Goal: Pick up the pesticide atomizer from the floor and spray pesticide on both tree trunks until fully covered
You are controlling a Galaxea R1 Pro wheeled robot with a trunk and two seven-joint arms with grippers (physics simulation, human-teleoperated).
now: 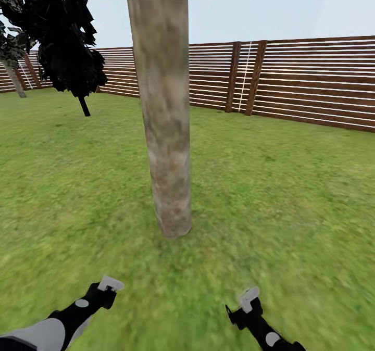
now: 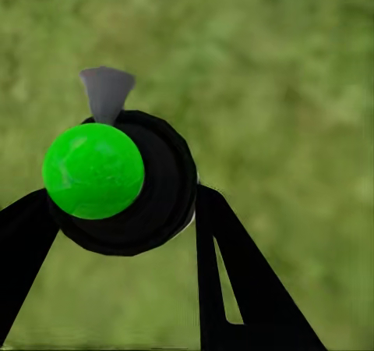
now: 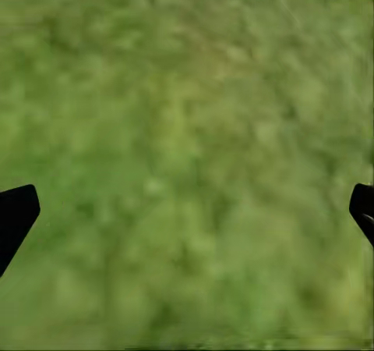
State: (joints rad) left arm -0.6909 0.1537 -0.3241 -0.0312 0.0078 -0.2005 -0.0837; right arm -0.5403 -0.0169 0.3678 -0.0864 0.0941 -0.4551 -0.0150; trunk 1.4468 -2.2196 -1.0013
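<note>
Left jaws (image 2: 117, 234) clamp atomizer (image 2: 117, 183), nozzle facing grass (image 2: 280, 70).

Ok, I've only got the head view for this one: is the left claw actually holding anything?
Observer: Yes. In the left wrist view the left claw is shut on a round black atomizer.
Operator: Any marking on it?
Observer: A bright green ball sits on it, with a grey nozzle sticking out next to the ball.
Operator: And the right claw?
Observer: The right claw is open, with its fingers wide apart and bare grass between them.
</note>
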